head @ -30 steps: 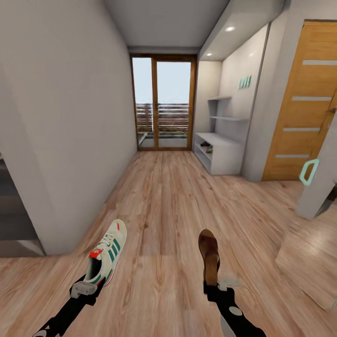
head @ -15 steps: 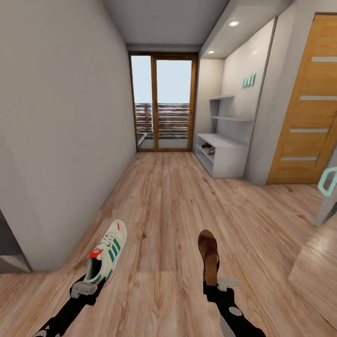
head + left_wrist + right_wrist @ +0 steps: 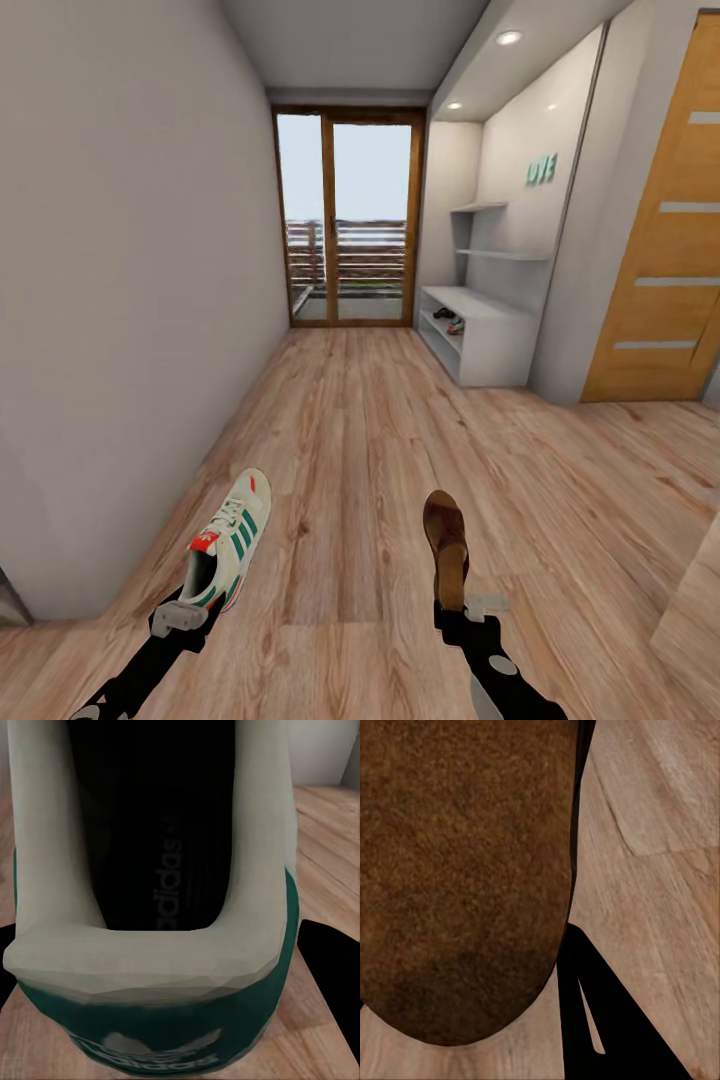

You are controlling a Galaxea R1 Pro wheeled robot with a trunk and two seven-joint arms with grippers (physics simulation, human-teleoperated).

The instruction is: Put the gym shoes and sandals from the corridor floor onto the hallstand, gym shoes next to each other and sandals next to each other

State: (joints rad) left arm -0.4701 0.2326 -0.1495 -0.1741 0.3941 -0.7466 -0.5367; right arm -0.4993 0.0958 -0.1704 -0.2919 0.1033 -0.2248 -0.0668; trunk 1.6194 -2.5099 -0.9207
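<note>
Two shoes (image 3: 447,322) sit inside distant hallstand (image 3: 480,340).

I look down a corridor floor (image 3: 380,450) of light wood planks toward a glass balcony door (image 3: 345,220) at twelve o'clock. My left gripper (image 3: 185,612) clamps the heel of a gym shoe (image 3: 228,540) at seven o'clock, toe pointing ahead. My right gripper (image 3: 462,608) pinches a brown sandal (image 3: 446,545) at five o'clock, held flat. The hallstand (image 3: 480,335) stands against the right wall at one o'clock, small shoes on its low shelf. A wooden door (image 3: 665,240) sits at two o'clock.
</note>
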